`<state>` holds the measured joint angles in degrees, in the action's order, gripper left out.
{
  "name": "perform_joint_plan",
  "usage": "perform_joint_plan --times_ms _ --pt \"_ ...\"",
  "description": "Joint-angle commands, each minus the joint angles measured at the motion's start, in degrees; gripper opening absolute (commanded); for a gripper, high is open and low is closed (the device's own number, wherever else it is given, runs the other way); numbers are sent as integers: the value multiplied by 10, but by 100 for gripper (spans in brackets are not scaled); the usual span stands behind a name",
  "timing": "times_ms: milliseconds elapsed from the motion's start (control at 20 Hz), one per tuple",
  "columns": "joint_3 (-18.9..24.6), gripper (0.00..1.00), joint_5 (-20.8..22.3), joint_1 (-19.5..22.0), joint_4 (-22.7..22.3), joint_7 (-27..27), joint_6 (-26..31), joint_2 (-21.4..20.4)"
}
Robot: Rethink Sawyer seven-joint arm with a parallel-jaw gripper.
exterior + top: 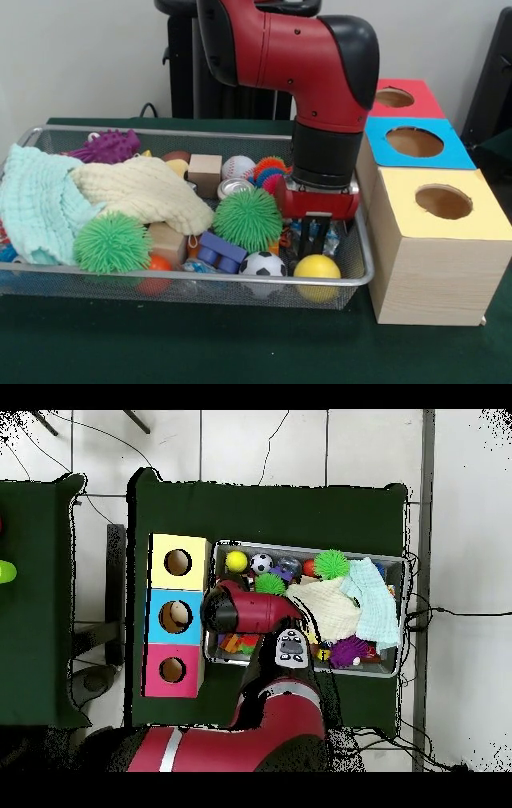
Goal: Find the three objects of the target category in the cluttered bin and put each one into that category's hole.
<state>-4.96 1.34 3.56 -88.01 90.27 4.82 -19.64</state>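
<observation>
While overhead the arm hides it, the front shows the gripper (318, 234) lowered into the bin (352, 280), grip state unclear

Front camera faces the robot closely; overhead looks straight down; both share the bin (200, 279) (305, 545).

i'm looking into a robotics lab: a green-covered counter (240, 352) on a pale tiled floor (270, 444), loose cables (440, 612) trailing around it, plain white wall (80, 56), and a red arm (304, 48) on a black pedestal (180, 72).
</observation>
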Motion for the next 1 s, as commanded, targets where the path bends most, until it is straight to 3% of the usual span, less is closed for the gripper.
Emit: perform_joint_plan --times_ms 50,150,300,700,1000 --pt "-7 0 -31 -30 -72 103 168 -92" --pt "-9 0 -33 -33 -83 96 213 -124" --pt "-5 0 -33 -27 -85 88 238 -138" --pt "5 0 -23 -20 -74 93 237 -127" --pt "8 0 -12 -10 -44 91 188 -82"
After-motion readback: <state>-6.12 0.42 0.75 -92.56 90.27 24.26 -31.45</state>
